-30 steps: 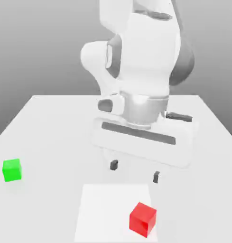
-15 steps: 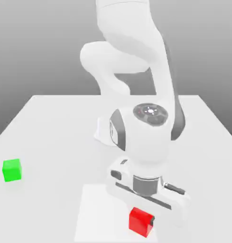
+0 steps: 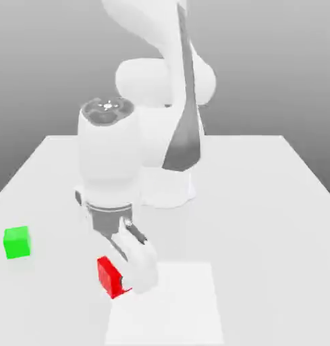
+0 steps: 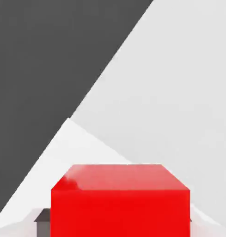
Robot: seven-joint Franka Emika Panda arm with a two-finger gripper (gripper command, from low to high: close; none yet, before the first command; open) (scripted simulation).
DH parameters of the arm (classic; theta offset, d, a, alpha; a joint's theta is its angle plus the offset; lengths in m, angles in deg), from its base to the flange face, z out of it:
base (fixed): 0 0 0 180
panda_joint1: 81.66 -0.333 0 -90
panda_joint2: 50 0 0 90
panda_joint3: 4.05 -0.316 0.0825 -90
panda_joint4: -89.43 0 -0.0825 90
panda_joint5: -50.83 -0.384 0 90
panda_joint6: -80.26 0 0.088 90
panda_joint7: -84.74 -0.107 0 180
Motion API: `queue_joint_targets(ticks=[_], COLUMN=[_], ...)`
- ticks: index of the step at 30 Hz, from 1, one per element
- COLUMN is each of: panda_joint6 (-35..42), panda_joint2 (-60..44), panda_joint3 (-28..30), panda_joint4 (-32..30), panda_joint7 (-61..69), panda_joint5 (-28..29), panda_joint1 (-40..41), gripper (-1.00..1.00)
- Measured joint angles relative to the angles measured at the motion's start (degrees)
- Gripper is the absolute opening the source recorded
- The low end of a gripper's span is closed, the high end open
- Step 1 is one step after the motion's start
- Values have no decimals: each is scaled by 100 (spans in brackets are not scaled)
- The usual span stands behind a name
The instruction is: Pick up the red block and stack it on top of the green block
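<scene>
The red block [image 3: 108,276] sits tilted at the tip of my gripper [image 3: 120,282], which is shut on it. This is in the front middle of the white table [image 3: 262,203], a little toward the exterior view's left. In the hand view the red block [image 4: 119,199] is close up between the fingers, and one dark fingertip [image 4: 42,216] shows beside it. The green block [image 3: 17,242] stands alone on the table near its edge on the exterior view's left. It is well apart from the gripper and a little farther back.
A paler square patch [image 3: 174,304] lies on the table just to the exterior view's right of the held block. The arm's white base [image 3: 164,182] stands behind at the table's middle. The hand view looks past the table's edge into dark background.
The gripper came down on the red block at the front right, closed on it, and has swung it toward the exterior view's left, past the pale patch. The green block has not moved.
</scene>
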Motion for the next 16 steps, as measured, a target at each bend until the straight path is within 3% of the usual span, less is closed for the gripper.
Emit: queue_joint_targets(ticks=[5,9,13,14,16], panda_joint6=[137,-43,-779,-882,-882], panda_joint2=[405,375,-387,-495,-495], panda_joint3=[764,958,608,581,581], panda_joint4=[-238,-362,-339,-334,-334], panda_joint7=[-358,-447,-290,-266,-266], panda_joint5=[-157,-360,-607,-644,-644], panda_joint1=[1600,2793,2590,2597,2597], gripper=[-100,-100,-100,100,100])
